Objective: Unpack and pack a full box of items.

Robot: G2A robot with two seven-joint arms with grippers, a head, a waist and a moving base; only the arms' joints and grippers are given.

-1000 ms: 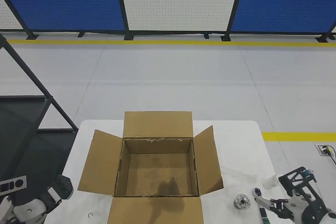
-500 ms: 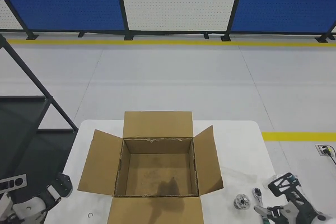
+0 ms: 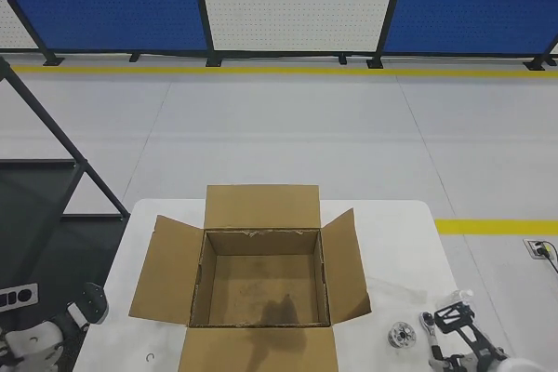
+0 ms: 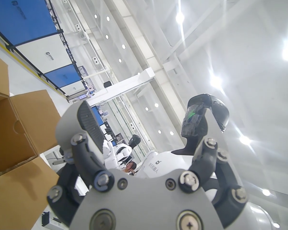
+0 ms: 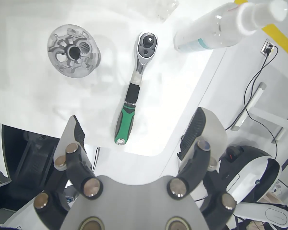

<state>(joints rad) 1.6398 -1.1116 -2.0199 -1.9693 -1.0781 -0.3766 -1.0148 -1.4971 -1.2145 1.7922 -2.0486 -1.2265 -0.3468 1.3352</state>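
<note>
An open cardboard box [image 3: 260, 284] stands mid-table with all flaps spread and its inside bare; its flap and side also show in the left wrist view [image 4: 21, 125]. My right gripper [image 5: 136, 118] hangs open above the table's near right corner, just off the handle end of a green-handled ratchet wrench [image 5: 134, 82]. A metal toothed hub [image 5: 73, 51] and a white spray bottle [image 5: 213, 33] lie to either side of the wrench. From above, the right gripper [image 3: 454, 321] sits beside the hub [image 3: 402, 333]. My left gripper [image 4: 144, 111] is open, tilted up at the ceiling, holding nothing, low at the table's near left edge [image 3: 86, 307].
A clear plastic bag [image 5: 163, 8] lies beyond the wrench head. A small ring [image 3: 150, 357] rests on the white table [image 3: 391, 242] near the box's front left flap. A dark metal rack [image 3: 37, 186] stands left of the table. The table's rounded corner is close under the right gripper.
Both arms have stayed by the near edge of the table. The right gripper slid down and left, away from the bottle; the left gripper barely moved.
</note>
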